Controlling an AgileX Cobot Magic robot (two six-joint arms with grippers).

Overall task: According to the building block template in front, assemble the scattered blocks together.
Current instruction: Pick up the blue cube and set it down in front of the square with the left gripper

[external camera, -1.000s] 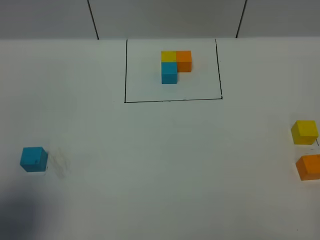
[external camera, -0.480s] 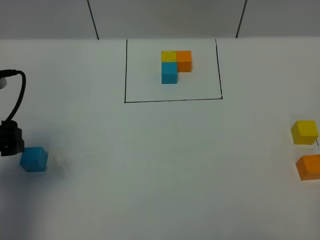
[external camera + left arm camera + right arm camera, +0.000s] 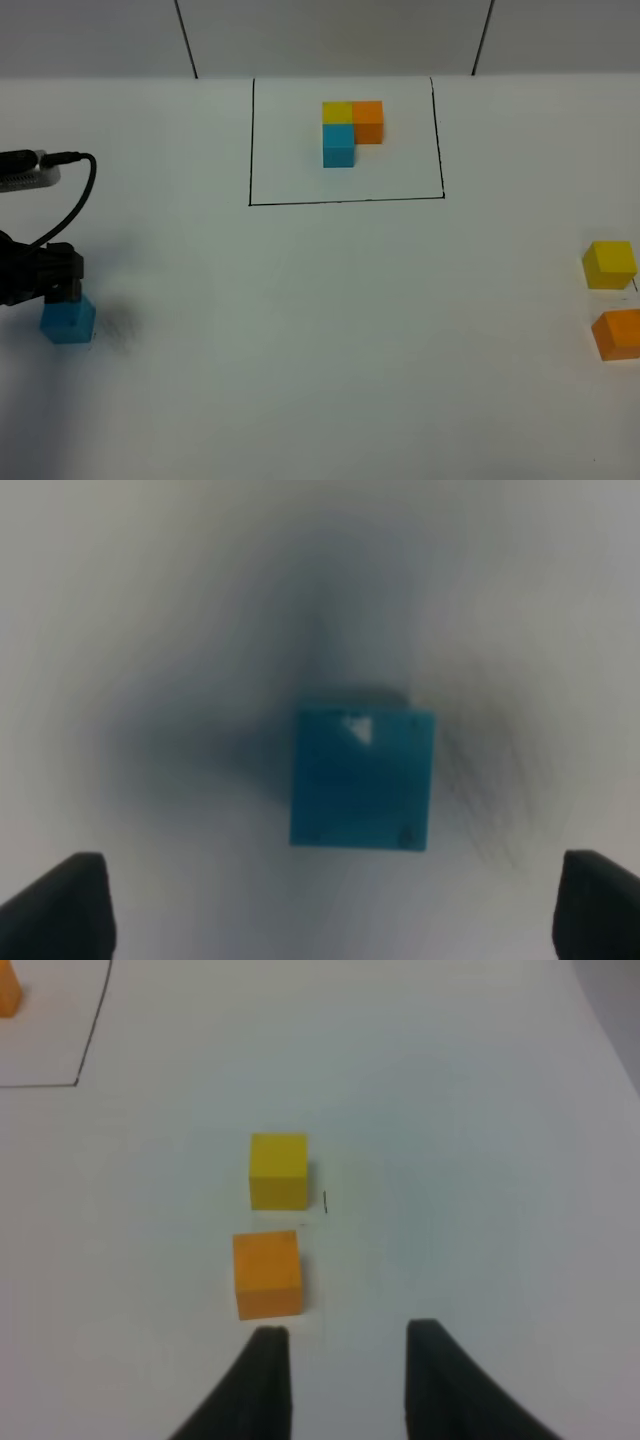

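your left gripper (image 3: pixel 330 905) hangs over the cyan cube (image 3: pixel 362 778), fingers spread wide, touching neither side of it. the cube lies at the table's (image 3: pixel 300 330) far left, well apart from the template (image 3: pixel 350 130). your right gripper (image 3: pixel 350 1360) is nearly closed and empty, with the orange cube (image 3: pixel 267 1274) on the table ahead of the fingers.

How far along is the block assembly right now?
Nothing is assembled: the cyan block, yellow block and orange block lie apart. In hand: the left gripper hovers open over the cyan block, not gripping. Remaining: grasp all three and join them to match the template.
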